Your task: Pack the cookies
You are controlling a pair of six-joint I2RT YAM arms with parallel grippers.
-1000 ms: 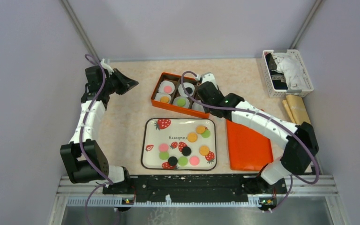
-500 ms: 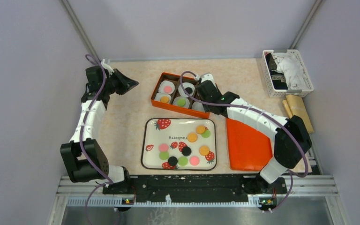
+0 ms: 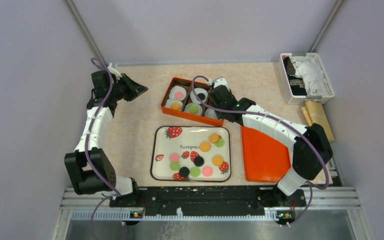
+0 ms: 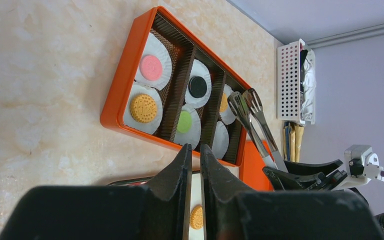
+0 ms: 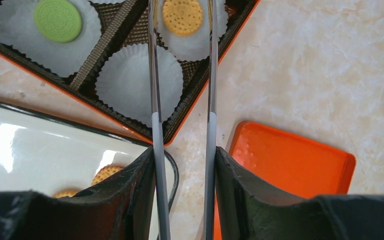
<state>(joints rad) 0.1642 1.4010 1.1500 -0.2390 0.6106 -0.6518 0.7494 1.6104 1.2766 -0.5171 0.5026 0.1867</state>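
Observation:
Several cookies (image 3: 205, 146), orange, pink, green and black discs, lie on the strawberry tray (image 3: 190, 131). The orange box (image 3: 166, 100) holds paper cups with a pink, an orange, a black and a green cookie (image 5: 57, 20). My right gripper (image 3: 223, 97) holds metal tongs (image 5: 155, 100) over the box's right end. In the right wrist view my right gripper (image 5: 182, 152) shows the tong arms apart over an orange cookie (image 5: 182, 16) lying in a cup. The cup beside it (image 5: 130, 80) is empty. My left gripper (image 3: 142, 90) is shut and empty, raised left of the box; it also shows in the left wrist view (image 4: 194, 147).
The orange lid (image 3: 262, 155) lies flat right of the tray, under my right arm. A white basket (image 3: 306, 77) with cloths stands at the back right, with rolled paper (image 3: 317, 116) beside it. Walls close in on both sides.
My right arm's elbow has swung inward to the left while the tongs stayed over the box's right end. The left arm has not moved.

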